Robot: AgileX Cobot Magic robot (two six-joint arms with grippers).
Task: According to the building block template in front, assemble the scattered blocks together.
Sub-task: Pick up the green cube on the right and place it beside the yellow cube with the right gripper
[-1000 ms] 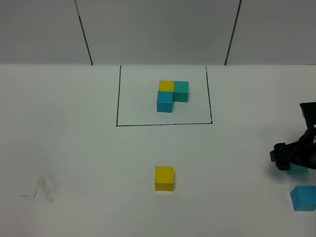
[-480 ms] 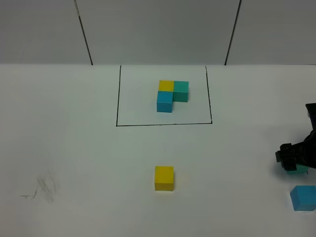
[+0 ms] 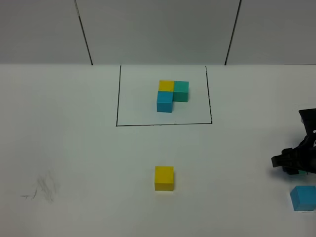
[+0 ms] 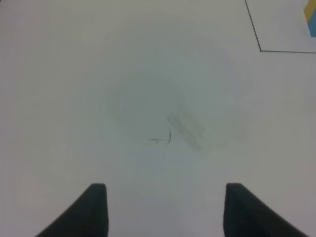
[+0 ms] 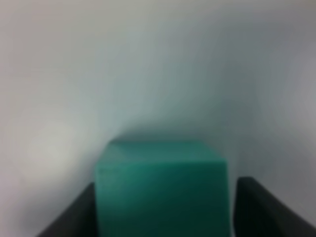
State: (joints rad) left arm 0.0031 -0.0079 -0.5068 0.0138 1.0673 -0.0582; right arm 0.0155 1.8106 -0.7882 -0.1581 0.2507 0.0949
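Right gripper [image 5: 166, 187] is sitting low at the right edge of the table [image 3: 74, 148], and its two dark fingers are straddling the loose teal-green cube [image 5: 160, 168]. One finger is looking flush against the cube's side while the other is showing a thin sliver beside it, and with the wrist view this blurred I cannot tell whether the cube is actually clamped. The cube is facing the wrist camera flat-on, its sides running parallel to the fingers. Just nearer to me the loose sky-blue cube [image 3: 302, 197] is resting apart from the gripper, and the loose yellow cube [image 3: 164, 177] is lying well apart at mid-table, its edges square to the black-lined frame [image 3: 118, 98]. Inside that frame I am reading the template [image 3: 172, 95] as an L: yellow and teal-green touching along the far row, which is running left to right, with sky-blue touching in front of the yellow. Left gripper [image 4: 166, 190] is hanging over bare table near a faint smudge [image 4: 182, 128], fingers spread and holding nothing.
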